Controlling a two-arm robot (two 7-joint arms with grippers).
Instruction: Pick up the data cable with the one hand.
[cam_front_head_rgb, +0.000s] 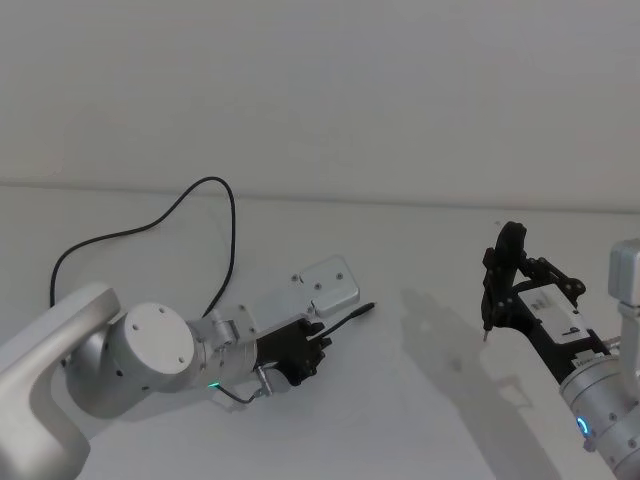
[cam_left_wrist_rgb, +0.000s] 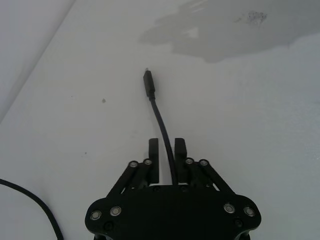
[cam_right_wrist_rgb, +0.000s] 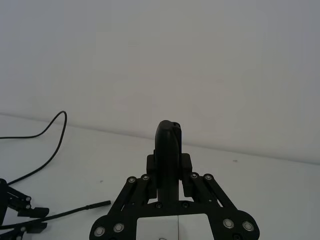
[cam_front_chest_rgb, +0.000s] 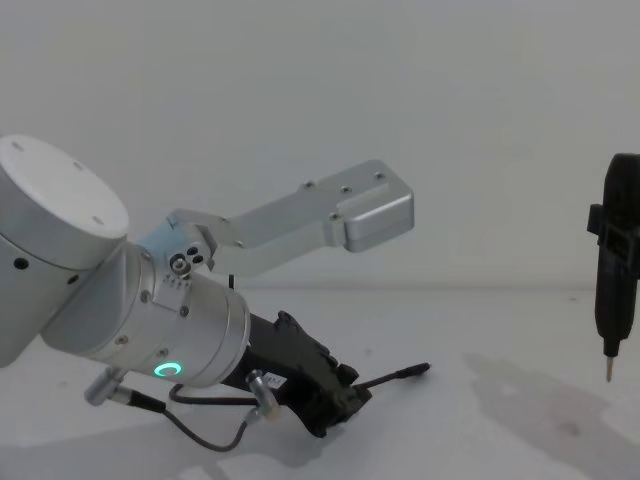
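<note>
The data cable (cam_front_head_rgb: 228, 215) is thin and black; it loops across the white table and ends in a slim plug (cam_front_head_rgb: 362, 311). My left gripper (cam_front_head_rgb: 318, 345) sits low over the table, its jaws drawn narrow around the cable (cam_left_wrist_rgb: 169, 150) a short way behind the plug (cam_left_wrist_rgb: 149, 84). From the chest, the plug (cam_front_chest_rgb: 412, 372) sticks out ahead of this gripper (cam_front_chest_rgb: 348, 392). My right gripper (cam_front_head_rgb: 503, 278) hangs above the table at the right, shut on a black pen-shaped tool (cam_right_wrist_rgb: 169, 145) with a thin metal tip (cam_front_chest_rgb: 608, 372).
A short dark wire (cam_front_chest_rgb: 200, 425) curls under the left wrist by the green ring (cam_front_chest_rgb: 168, 370). A grey bracket (cam_front_chest_rgb: 340, 215) juts out above the left gripper. The table's far edge meets a plain wall (cam_front_head_rgb: 320, 100).
</note>
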